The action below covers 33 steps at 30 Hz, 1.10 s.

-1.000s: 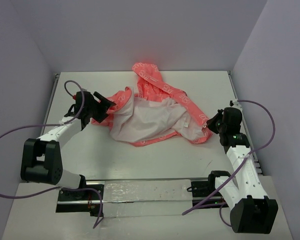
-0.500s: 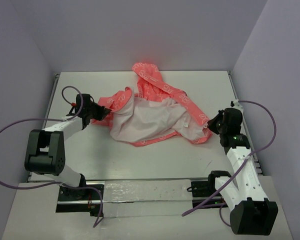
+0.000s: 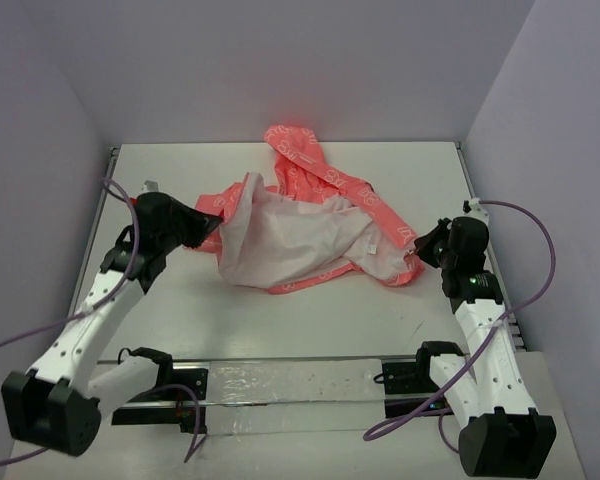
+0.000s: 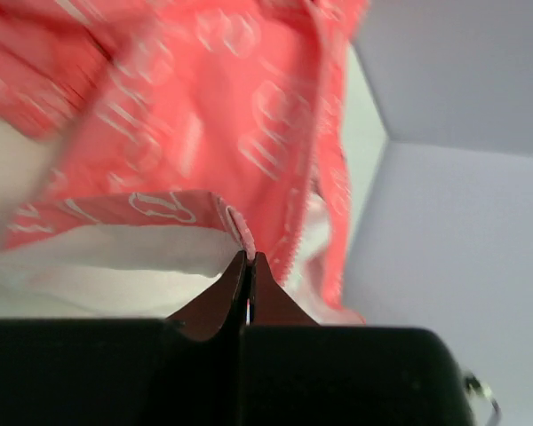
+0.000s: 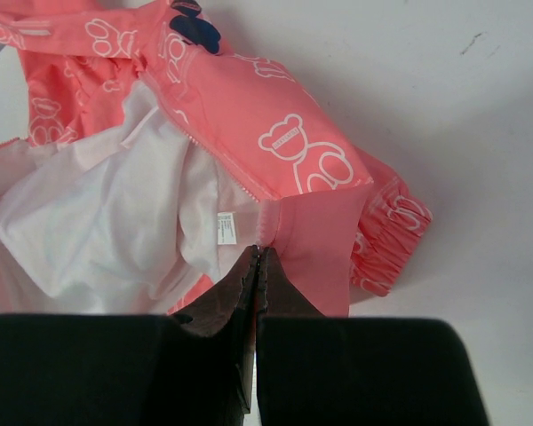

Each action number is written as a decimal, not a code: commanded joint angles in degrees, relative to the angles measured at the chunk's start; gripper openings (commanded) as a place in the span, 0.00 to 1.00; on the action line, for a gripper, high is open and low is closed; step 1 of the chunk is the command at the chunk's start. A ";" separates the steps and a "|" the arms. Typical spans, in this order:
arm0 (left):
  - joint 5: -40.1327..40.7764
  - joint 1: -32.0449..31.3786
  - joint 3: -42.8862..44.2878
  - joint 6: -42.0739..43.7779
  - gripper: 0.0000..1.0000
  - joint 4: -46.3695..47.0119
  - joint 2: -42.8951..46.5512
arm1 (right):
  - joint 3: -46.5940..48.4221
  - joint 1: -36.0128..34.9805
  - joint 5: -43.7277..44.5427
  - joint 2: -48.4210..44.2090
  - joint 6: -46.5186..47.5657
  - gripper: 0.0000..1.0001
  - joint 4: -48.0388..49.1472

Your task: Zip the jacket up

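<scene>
left tool (image 4: pixel 249 263) was pinched fully shut on one front edge of the jacket (image 3: pixel 300 235), its tips clamping the coral hem where the pale lining met it, on the left side of the garment. right tool (image 5: pixel 258 256) was likewise closed tight, nipping the opposite front edge just beside a small white label (image 5: pixel 226 227) and near the elastic cuff (image 5: pixel 393 222). the jacket lay crumpled and open on the table (image 3: pixel 280 320), lining upward, hood toward the far wall, between the two arms. by my judgement the step in hand was taking hold of both front edges to arrange the garment. zipping proper had not begun, and no slider or pull could be made out in any view. the next move would call for folding the left front inward, toward the right one, and letting it go. after that, the bottom ends of the zipper would have to meet so the pin could seat in the slider.
</scene>
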<state>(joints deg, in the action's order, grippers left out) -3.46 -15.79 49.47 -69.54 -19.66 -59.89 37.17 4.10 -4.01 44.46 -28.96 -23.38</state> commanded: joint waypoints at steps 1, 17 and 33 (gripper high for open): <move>3.11 -13.92 -3.86 -10.50 0.00 -5.15 6.50 | 0.43 -0.41 -1.60 -1.08 -0.49 0.00 2.87; 18.30 -40.06 35.40 13.41 0.77 -24.41 -24.40 | 0.49 -0.58 -0.28 -1.52 0.85 0.00 1.63; 8.10 -34.14 13.94 32.13 0.93 -13.48 -14.65 | 0.24 -0.60 -2.41 0.41 0.76 0.00 2.83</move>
<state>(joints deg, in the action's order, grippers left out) 6.69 -48.31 62.69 -45.29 -33.92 -74.73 37.06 3.88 -5.72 45.02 -28.84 -23.14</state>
